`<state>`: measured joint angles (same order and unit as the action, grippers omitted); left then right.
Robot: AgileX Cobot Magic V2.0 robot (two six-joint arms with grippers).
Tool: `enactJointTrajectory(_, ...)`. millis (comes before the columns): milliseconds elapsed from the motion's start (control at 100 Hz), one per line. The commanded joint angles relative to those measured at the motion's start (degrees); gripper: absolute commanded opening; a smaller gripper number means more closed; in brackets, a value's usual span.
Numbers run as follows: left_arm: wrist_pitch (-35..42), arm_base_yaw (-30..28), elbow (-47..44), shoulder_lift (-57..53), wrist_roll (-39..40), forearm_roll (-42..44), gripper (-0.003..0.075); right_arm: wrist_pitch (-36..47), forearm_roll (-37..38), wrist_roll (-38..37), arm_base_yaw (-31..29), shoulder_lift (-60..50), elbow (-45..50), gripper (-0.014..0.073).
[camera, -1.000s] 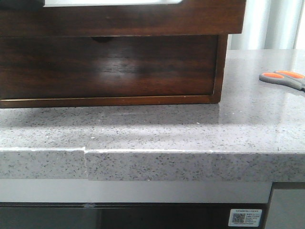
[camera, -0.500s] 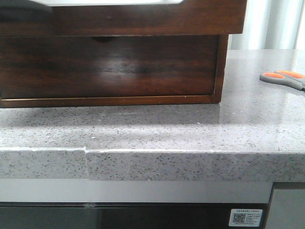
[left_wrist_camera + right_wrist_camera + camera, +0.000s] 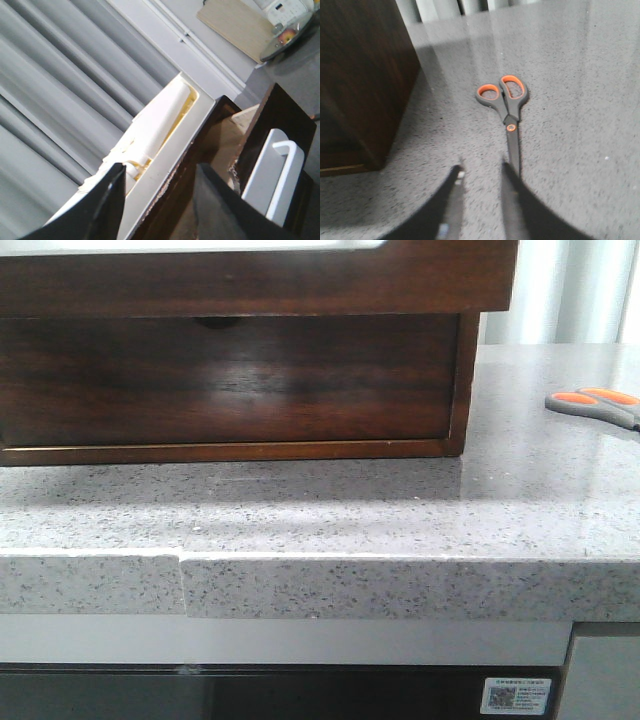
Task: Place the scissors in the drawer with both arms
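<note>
Front view: small grey-handled scissors with orange-lined loops (image 3: 597,406) lie on the speckled grey stone counter (image 3: 330,510), far right of the dark reddish-brown glossy wooden drawer (image 3: 250,280).
Left wrist: left gripper (image 3: 160,200) spread apart at the drawer's pale edge, holding nothing.
Right wrist: right gripper (image 3: 479,182) parted, nearer arm; blades point toward it, loops away.

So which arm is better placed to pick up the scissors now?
The right. Its gripper is open just above the scissors lying flat on the countertop, blades near its fingertips. The left gripper is up at the drawer.
</note>
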<state>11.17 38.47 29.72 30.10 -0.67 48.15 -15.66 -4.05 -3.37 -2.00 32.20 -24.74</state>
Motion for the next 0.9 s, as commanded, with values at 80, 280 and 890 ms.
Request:
enactJointTrajectory(80, 2.53, 0.53, 1.50, -2.79, 0.67, -2.44, 0.0304, 1.23, 3.58, 0.53, 0.03, 11.19, -9.26, 0.0351)
enactJointTrajectory(280, 2.53, 0.53, 1.50, -3.07, 0.67, -2.44, 0.0304, -9.87, 4.05, 0.53, 0.03, 26.97, -23.77, 0.0354)
enactJointTrajectory(890, 2.53, 0.53, 1.50, -3.07, 0.67, -2.44, 0.0304, -34.35, 6.58, 1.48, 0.03, 57.28, -52.57, 0.0354)
